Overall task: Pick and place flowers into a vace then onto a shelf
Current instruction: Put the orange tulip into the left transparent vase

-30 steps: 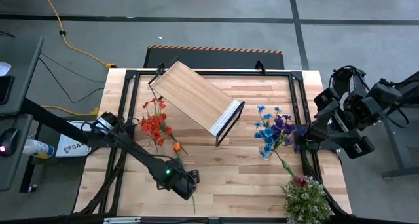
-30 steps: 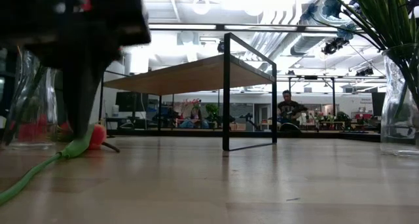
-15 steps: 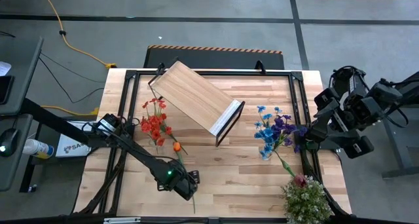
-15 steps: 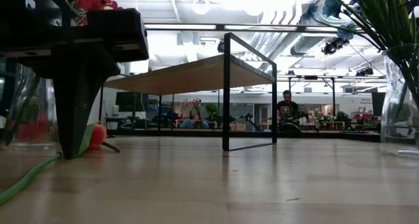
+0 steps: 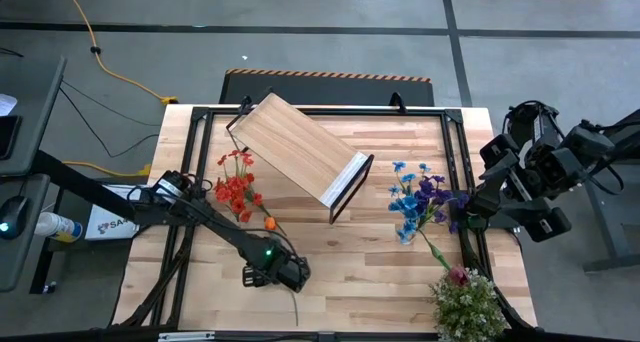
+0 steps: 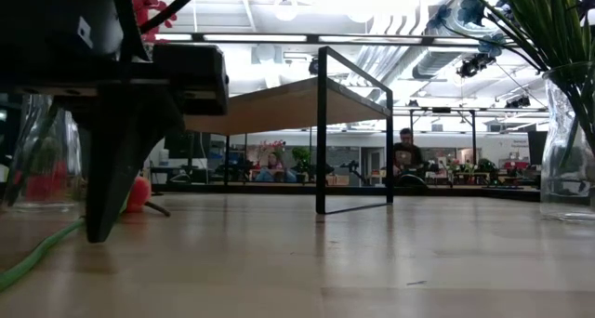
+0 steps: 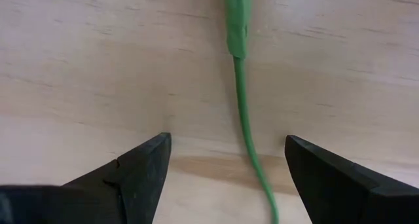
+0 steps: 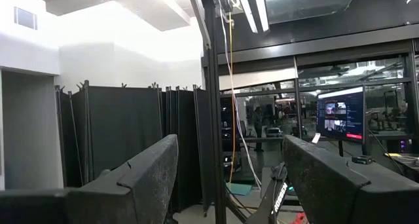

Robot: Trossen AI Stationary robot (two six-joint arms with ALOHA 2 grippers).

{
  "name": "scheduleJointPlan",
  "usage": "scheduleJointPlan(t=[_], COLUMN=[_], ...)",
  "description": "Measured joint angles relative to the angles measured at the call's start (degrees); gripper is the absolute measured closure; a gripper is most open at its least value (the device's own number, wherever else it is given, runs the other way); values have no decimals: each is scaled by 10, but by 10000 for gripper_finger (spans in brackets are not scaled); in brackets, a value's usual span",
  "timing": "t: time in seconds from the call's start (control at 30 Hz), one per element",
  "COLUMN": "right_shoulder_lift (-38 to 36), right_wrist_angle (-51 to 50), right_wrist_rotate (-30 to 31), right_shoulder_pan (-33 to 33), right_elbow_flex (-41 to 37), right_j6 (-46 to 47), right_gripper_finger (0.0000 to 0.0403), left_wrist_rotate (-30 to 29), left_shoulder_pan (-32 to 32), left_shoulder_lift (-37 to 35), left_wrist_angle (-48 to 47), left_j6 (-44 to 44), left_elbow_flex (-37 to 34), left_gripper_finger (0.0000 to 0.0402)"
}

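Pick step: left gripper low over surface, fingers spread astride tulip stem, nothing grasped. Next: close on stem, lift toward vase. Right gripper parked off-table, fingers released.

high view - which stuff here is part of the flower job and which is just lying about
Part of the job:
- orange tulip, stem between the open left gripper fingers
- red sprays
- blue and purple blooms in a vase
- dark pink rose
- shelf
- right gripper, open, parked off the table

Lying about:
- bushy green plant
- yellow cable
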Motion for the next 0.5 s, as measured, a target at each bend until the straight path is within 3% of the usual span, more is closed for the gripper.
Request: scheduleJointPlan(t=[0.5], right_shoulder_lift=[0], right_wrist_angle=[-1], right_wrist_rotate=[0], right_shoulder_pan=[0], right_elbow_flex=[0], right_j6=[1], right_gripper_finger=[137], left_wrist_rotate=[-18], left_shoulder_pan=[-1], left_shoulder_lift=[4], left_wrist_angle=[-2], left_j6=[-37], left_elbow_flex=[0], left_gripper_finger=[66])
